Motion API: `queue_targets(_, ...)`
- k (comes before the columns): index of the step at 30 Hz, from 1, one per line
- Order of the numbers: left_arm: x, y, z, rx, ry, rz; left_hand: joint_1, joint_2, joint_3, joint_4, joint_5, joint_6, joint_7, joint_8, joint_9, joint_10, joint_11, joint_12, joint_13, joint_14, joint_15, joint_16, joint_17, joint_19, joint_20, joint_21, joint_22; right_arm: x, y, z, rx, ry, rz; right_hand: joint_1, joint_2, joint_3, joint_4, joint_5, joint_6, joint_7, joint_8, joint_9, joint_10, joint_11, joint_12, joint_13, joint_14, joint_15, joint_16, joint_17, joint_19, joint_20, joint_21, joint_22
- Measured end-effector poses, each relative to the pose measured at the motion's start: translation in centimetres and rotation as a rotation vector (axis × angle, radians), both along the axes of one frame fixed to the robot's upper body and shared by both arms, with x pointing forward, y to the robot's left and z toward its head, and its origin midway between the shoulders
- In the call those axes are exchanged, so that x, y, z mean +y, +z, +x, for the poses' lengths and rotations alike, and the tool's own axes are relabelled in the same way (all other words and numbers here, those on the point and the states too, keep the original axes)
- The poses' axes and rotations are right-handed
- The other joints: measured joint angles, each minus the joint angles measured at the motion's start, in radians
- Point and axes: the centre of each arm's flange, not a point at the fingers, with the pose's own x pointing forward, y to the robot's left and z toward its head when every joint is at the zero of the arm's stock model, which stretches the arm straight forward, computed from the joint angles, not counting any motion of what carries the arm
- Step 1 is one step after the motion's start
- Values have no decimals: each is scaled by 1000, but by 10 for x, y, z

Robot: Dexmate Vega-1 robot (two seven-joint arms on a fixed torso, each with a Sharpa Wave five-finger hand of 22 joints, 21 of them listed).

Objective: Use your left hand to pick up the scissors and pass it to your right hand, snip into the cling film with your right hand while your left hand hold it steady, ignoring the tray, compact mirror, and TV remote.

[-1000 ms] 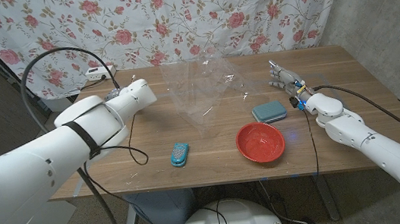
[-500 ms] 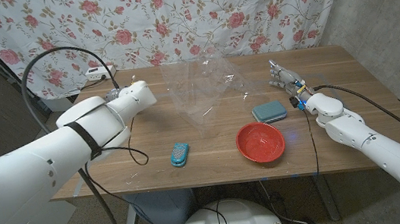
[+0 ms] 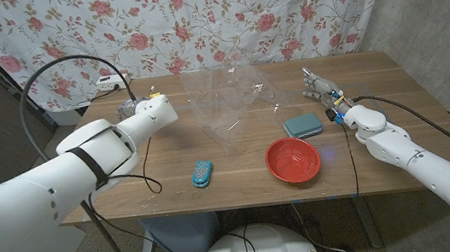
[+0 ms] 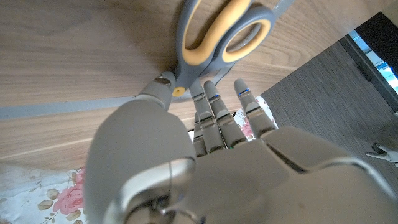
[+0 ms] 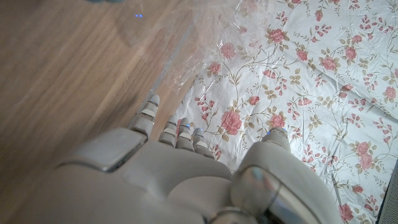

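Observation:
The scissors (image 4: 217,31), with yellow-and-grey handles, lie on the wood at the table's back left; a yellow bit of them (image 3: 155,92) shows past my left hand (image 3: 144,110). In the left wrist view the thumb (image 4: 158,93) and fingers (image 4: 208,99) reach to either side of the scissors' neck, and the blades are hidden under the hand. The cling film (image 3: 224,100) stands as a clear crumpled sheet at the table's middle back and is also in the right wrist view (image 5: 211,31). My right hand (image 3: 317,89) waits at the back right, fingers apart, holding nothing.
A red tray (image 3: 294,159) sits at the front right, with a blue-green compact mirror (image 3: 302,125) just behind it. A teal TV remote (image 3: 202,173) lies near the front middle. A floral curtain hangs behind the table.
My left arm has dropped and swung a little, bringing the left hand slightly right and closer to the scissors. The right arm and the other things have not moved.

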Motion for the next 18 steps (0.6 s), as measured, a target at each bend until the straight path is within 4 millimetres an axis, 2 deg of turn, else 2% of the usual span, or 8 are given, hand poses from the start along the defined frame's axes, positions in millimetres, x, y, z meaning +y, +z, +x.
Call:
queue_targets(9,-1,-3,-3,-15,-8,7,34,9,-9,7,-5,9,2,-5,0,0,0,9,0,7,-3,13,26,-5,-5,9,0,-1,-1,-2,-1,1,0,0,0,0,0,0,0,0,0,0,0,0,0,0,0,0,0,0,0,0,0,0)
queue_targets(18,-2,-4,-9,-66,-22,28,56,12,-14,3,-12,28,5,-9,0,-4,-4,9,0,11,-7,24,46,-5,-5,13,5,-1,-1,-3,-2,2,-1,0,0,3,-3,0,0,0,0,0,0,0,0,0,0,0,0,0,0,0,0,0)
